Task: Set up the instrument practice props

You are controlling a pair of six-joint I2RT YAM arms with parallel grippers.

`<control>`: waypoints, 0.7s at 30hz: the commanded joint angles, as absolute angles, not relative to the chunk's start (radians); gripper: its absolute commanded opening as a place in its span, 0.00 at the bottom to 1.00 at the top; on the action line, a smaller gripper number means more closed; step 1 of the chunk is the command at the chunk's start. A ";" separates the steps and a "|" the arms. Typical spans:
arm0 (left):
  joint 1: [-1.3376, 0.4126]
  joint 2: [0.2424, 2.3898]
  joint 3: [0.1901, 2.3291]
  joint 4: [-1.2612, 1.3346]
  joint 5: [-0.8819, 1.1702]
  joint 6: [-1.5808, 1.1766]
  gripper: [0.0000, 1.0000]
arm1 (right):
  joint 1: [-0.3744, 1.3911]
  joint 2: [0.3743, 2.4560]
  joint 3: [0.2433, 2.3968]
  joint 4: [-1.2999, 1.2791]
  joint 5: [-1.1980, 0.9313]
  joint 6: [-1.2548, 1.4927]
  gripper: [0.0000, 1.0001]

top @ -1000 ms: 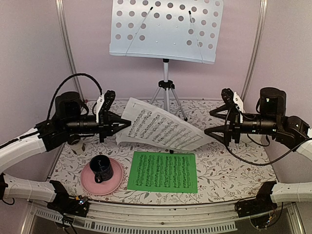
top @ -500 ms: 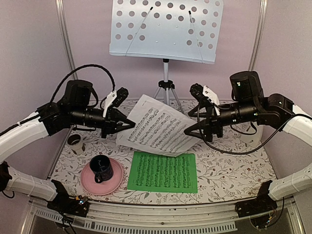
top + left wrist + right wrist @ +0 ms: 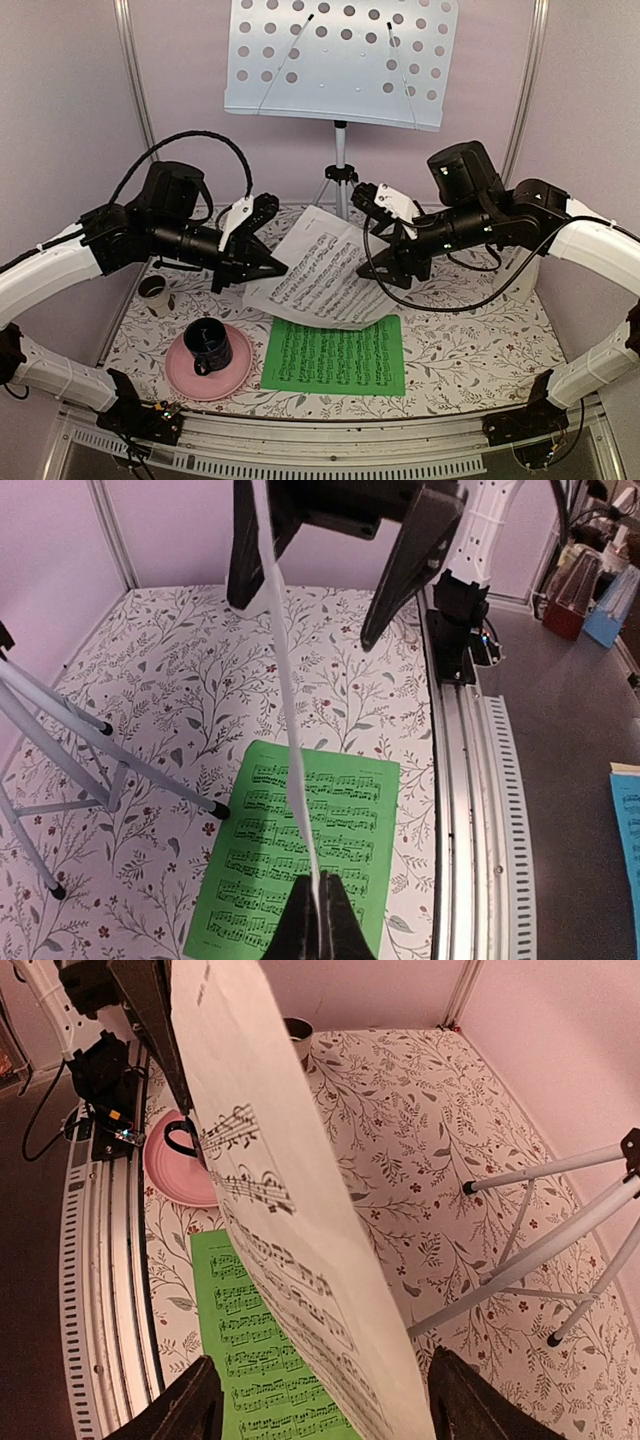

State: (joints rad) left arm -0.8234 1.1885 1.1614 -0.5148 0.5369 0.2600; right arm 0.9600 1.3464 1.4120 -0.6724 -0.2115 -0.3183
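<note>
The pale-blue perforated music stand [image 3: 340,60] rises on its silver tripod [image 3: 340,180] at the back. My left gripper [image 3: 278,268] is shut on the left edge of the white sheet of music [image 3: 322,268] and holds it tilted above the table. In the left wrist view the sheet [image 3: 283,670] shows edge-on, pinched at my left gripper [image 3: 320,920]. My right gripper [image 3: 373,240] is open, its fingers straddling the sheet's right edge [image 3: 300,1220] without touching; it also shows in the right wrist view [image 3: 330,1405]. The green sheet of music [image 3: 335,352] lies flat below. The metronome is out of view.
A dark mug [image 3: 208,345] stands on a pink plate [image 3: 232,378] at the front left. A small beige cup [image 3: 153,290] stands at the left under my left arm. The tripod legs [image 3: 540,1250] spread across the back of the floral table.
Both arms have moved inward toward the middle. The white sheet has stayed at about the same height. My right gripper has come up around its right edge.
</note>
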 commanded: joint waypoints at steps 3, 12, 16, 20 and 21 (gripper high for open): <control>-0.860 1.212 1.208 -0.543 0.553 0.327 0.00 | 1.023 1.397 1.425 -0.703 -0.152 -0.369 0.64; -0.873 1.208 1.217 -0.523 0.478 0.363 0.00 | 1.035 1.394 1.423 -0.734 -0.160 -0.368 0.22; -0.874 1.220 1.217 -0.532 0.431 0.372 0.00 | 1.035 1.395 1.422 -0.744 -0.150 -0.352 0.06; -0.873 1.215 1.206 -0.504 0.360 0.363 0.08 | 1.035 1.391 1.422 -0.736 -0.145 -0.328 0.00; -0.873 1.206 1.193 -0.483 0.328 0.354 0.19 | 1.035 1.387 1.423 -0.722 -0.148 -0.319 0.00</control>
State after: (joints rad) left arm -0.8604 1.2140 1.1957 -0.5236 0.4335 0.3599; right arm 1.0279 1.4002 1.4132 -0.7341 -0.1616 -0.3519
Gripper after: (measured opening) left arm 0.052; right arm 0.014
